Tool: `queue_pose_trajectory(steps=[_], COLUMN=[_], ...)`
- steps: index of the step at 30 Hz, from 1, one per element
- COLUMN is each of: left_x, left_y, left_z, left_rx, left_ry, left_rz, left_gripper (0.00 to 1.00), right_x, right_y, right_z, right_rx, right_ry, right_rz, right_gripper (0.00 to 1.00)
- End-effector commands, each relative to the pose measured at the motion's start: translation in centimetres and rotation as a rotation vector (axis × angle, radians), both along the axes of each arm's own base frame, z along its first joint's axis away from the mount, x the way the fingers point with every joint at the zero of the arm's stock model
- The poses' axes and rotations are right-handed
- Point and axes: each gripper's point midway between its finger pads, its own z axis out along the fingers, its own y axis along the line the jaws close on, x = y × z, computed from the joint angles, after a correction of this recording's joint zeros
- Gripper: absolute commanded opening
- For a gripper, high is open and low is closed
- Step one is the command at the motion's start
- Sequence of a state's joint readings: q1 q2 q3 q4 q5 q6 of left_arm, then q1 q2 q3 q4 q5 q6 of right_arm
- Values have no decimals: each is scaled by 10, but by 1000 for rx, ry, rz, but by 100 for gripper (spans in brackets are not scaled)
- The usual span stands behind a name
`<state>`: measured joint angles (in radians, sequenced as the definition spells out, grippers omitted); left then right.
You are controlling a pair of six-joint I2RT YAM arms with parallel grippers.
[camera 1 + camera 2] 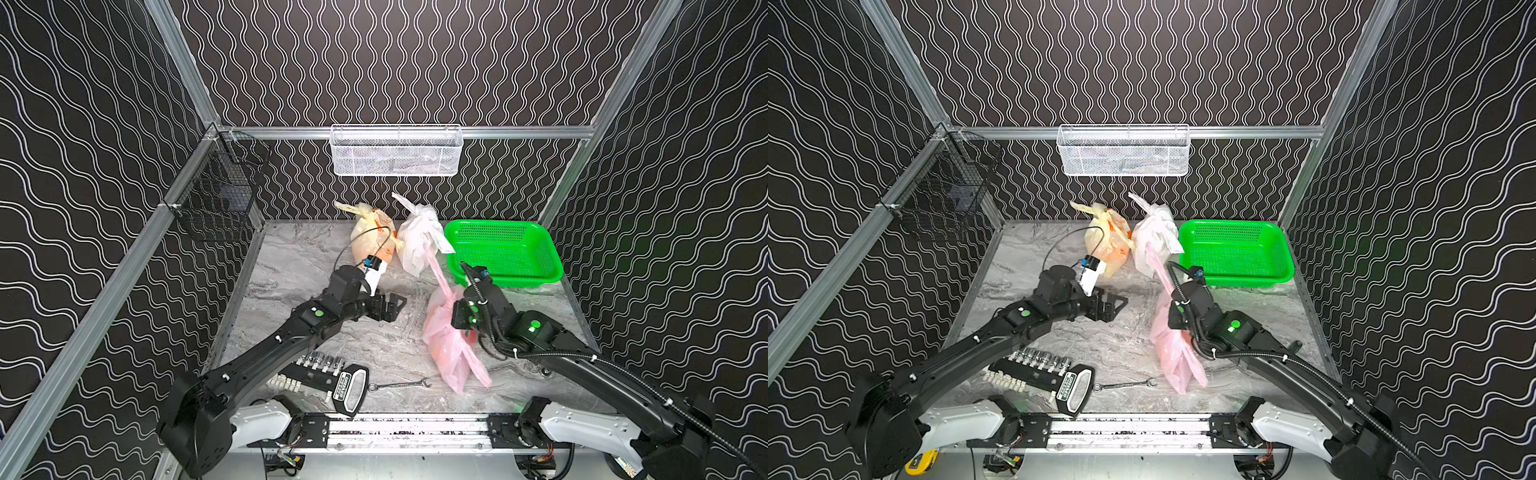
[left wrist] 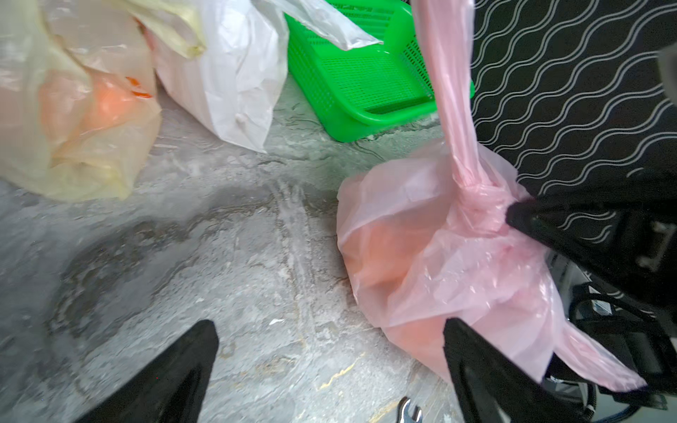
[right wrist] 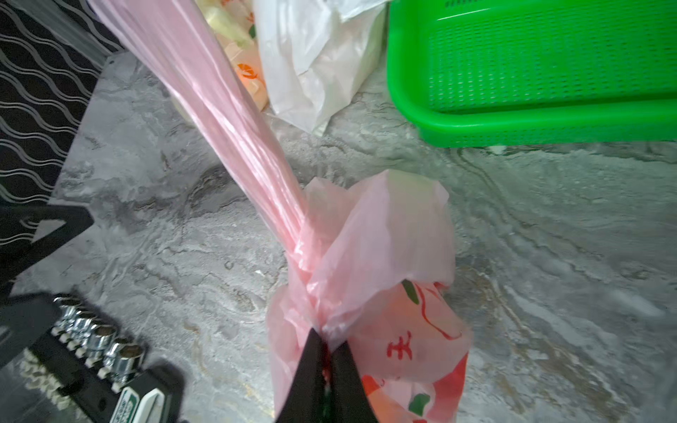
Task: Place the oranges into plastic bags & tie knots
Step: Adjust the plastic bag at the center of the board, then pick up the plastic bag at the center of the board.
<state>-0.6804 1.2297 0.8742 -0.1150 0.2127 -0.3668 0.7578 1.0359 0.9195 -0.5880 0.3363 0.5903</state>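
Note:
A pink plastic bag [image 1: 444, 345] lies at the table's right middle, and oranges [image 2: 384, 249] show through it as an orange tint. Its handles are tied in a knot [image 2: 480, 203], from which one long tail [image 1: 436, 266] rises. My right gripper [image 3: 326, 338] is shut on the bag's bunched neck just below the knot [image 3: 311, 289]. My left gripper [image 2: 329, 326] stands open over bare table to the left of the pink bag, one finger beside the bag. The yellowish bag [image 1: 372, 245] and the white bag [image 1: 417, 241] stand knotted at the back.
A green perforated basket [image 1: 503, 249] sits at the back right with nothing in it. A socket set [image 1: 324, 374] and a wrench [image 1: 399, 384] lie near the front edge. A white mesh basket [image 1: 396, 149] and a black wire basket [image 1: 220, 195] hang on the frame.

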Motion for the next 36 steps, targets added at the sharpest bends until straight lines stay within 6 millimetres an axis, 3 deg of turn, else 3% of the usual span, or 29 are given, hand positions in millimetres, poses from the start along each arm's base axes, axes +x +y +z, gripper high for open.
queue_pose_trajectory(steps=[1,2,3,6,7,12,14,18,21,25,27,33,36], left_x=[1,0,0,4,8,33,47,77,99,128,140,168,179], left_y=[-16,-19,-20,-14,-10,16,32,62,77,97,108,125,125], left_z=[6,3,-1,-12,-14,-6,-5,-7,-5,0,1,8,10], left_rx=[-28,-26,-20,7,26,13,4,6,0,-10,-29,-106,-123], left_ry=[-32,-26,-16,18,19,33,47,74,70,45,37,-28,-52], left_rz=[0,-1,6,59,79,147,180,239,272,336,366,399,404], left_gripper=[99,99,99,99,99,99,99,99,99,99,99,99,99], right_x=[-5,-4,-3,3,5,28,35,59,91,144,172,251,287], right_y=[-20,-25,-28,-29,-31,-29,-31,4,22,55,62,70,65], right_z=[-6,-7,-7,6,14,73,88,119,131,116,103,67,39], right_rx=[-41,-37,-32,-39,-48,-26,-35,-49,44,68,109,148,146], right_ry=[17,12,5,-34,-50,-191,-193,-308,-289,-215,-192,-190,-171], right_rz=[2,-8,-13,-9,-18,-65,-105,60,26,-12,-49,-135,-179], right_gripper=[7,7,17,89,99,100,100,100,99,93,92,96,99])
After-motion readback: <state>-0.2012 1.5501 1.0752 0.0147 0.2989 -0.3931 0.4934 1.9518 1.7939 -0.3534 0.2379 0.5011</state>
